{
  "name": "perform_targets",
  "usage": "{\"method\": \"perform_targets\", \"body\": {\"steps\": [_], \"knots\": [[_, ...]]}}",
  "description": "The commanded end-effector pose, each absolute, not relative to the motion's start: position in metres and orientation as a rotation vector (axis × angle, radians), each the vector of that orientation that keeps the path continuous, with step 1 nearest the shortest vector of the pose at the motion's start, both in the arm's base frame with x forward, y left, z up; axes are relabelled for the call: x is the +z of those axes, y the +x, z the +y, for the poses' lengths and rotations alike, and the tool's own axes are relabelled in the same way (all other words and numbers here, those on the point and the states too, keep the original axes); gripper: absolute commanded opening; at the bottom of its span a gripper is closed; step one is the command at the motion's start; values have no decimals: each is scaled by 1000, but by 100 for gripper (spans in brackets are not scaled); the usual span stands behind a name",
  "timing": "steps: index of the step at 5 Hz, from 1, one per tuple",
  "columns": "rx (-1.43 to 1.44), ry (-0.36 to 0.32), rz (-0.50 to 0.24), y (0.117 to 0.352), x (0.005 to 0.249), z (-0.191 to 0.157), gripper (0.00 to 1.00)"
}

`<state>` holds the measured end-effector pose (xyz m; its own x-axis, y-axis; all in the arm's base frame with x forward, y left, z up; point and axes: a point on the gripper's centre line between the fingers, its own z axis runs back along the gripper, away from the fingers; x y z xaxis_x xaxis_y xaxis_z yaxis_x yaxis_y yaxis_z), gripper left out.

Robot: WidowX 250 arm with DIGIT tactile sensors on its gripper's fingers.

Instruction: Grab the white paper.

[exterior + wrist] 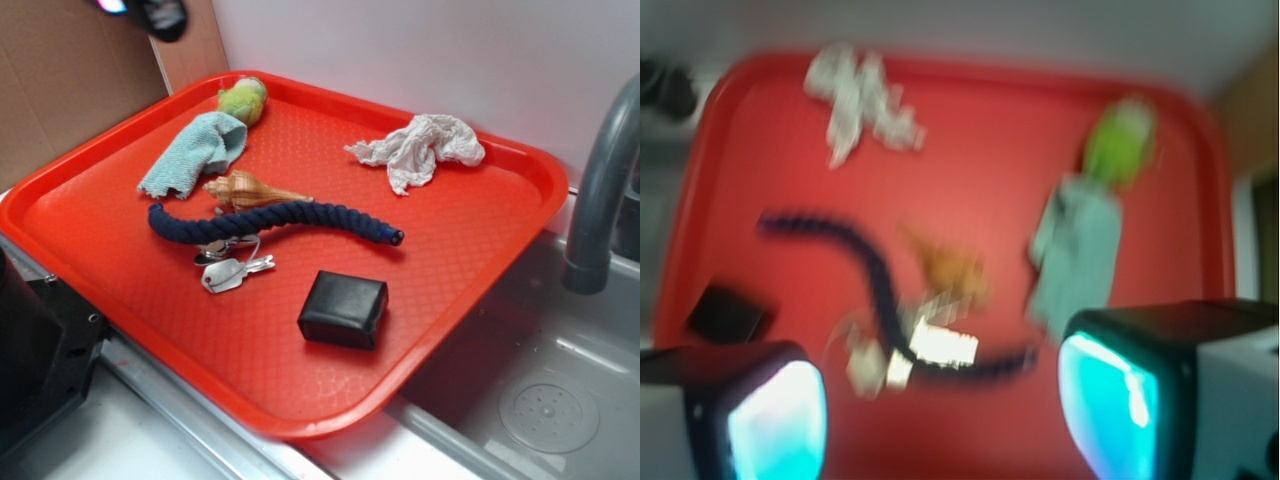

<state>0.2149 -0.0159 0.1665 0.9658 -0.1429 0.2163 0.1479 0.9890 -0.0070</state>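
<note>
The white paper (422, 147) is a crumpled off-white wad with trailing ends, lying at the far right of the red tray (470, 250). In the blurred wrist view it lies at the top left (858, 100). My gripper (940, 405) is open and empty, high above the tray, with its two cyan-lit fingers (1108, 395) wide apart at the bottom corners of the wrist view. In the exterior view only a dark part of the gripper (160, 15) shows at the top left edge, far from the paper.
On the tray lie a light blue-green cloth (200, 150), a green-yellow ball (244, 98), a seashell (248, 189), a dark blue rope (270, 220), keys (232, 268) and a black box (343, 308). A grey faucet (600, 190) and sink (540, 400) stand right.
</note>
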Motion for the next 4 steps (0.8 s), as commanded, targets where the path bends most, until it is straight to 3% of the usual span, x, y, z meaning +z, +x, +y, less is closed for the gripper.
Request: {"method": "perform_targets", "body": {"steps": [1,3,4], "knots": [[-191,-10,-241,228,166,-18,100],[-191,-10,-241,228,166,-18,100],[-260,6,-252,258,140,-27,100]]}}
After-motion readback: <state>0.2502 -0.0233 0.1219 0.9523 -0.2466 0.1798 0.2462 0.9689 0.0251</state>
